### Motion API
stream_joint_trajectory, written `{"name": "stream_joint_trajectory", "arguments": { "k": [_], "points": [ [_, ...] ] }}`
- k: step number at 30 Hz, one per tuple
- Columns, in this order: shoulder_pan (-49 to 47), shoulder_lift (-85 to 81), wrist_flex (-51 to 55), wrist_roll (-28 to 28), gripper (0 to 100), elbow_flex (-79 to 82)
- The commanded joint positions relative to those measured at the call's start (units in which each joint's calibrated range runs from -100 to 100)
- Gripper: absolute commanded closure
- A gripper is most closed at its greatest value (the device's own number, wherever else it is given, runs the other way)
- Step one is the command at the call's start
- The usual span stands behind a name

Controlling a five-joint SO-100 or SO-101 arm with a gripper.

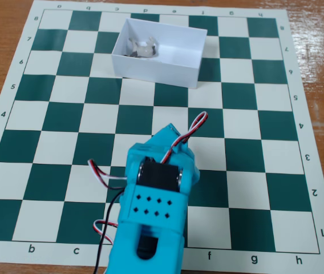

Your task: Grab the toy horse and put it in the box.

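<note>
One small toy horse (141, 49) already lay inside the box (165, 73), near its far left corner. It looked light, stiff and slick, best pinched across the body. The claw (170, 137), well short of the box, hid its jaws; I cannot tell their gap.

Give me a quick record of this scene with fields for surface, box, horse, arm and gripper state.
surface: green and white chessboard mat on a wooden table
box: white box, open top, near the far edge
toy horse: toy horse lying inside the box, left end
arm: turquoise arm at the near edge, away from the box
gripper state: cannot tell, fingertips hidden
</note>
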Motion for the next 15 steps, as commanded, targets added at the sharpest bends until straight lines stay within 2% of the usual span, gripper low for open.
{"name": "stream_joint_trajectory", "arguments": {
  "k": [1, 15],
  "points": [
    [0.64, -9.21, 1.39, -0.47, 84, 5.57],
    [0.07, -28.24, 17.08, -0.22, 84, 18.68]
  ]
}}
